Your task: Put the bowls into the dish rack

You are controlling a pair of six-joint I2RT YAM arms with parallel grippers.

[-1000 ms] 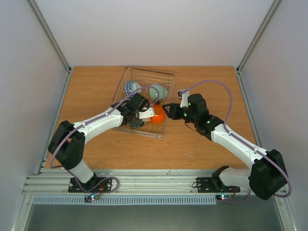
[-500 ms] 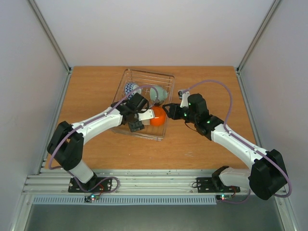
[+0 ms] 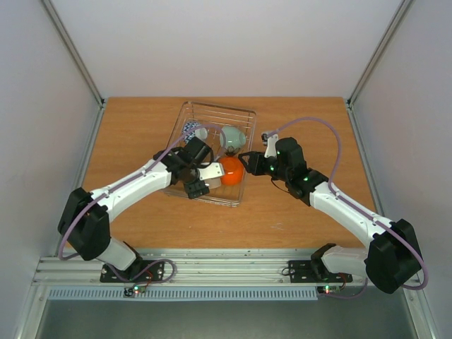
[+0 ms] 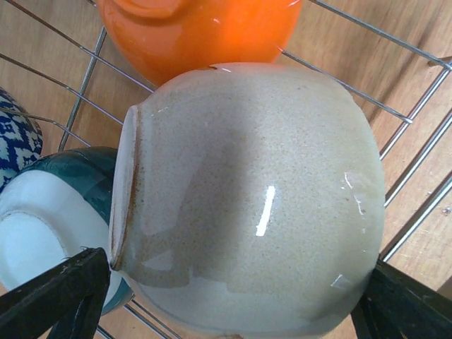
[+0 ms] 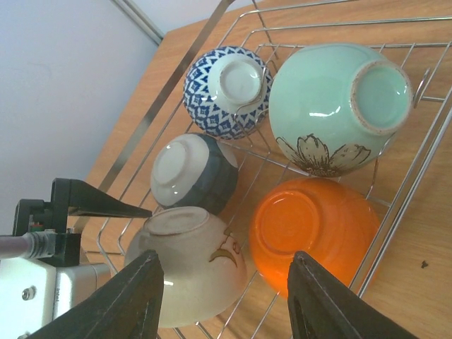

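Open around the beige bowl (image 4: pixel 247 198) at the near end of the rack (image 3: pixel 219 105), left jaws straddle it just beside the orange bowl (image 4: pixel 198 28); right jaws gape empty right of the rack. Risk: crowded handling may chip neighbours.

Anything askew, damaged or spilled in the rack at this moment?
Nothing stands out. All five bowls lie bottom-up or tilted inside the dish rack, with no chips or spills visible; the beige bowl lies on its side, between the left gripper's open jaws.
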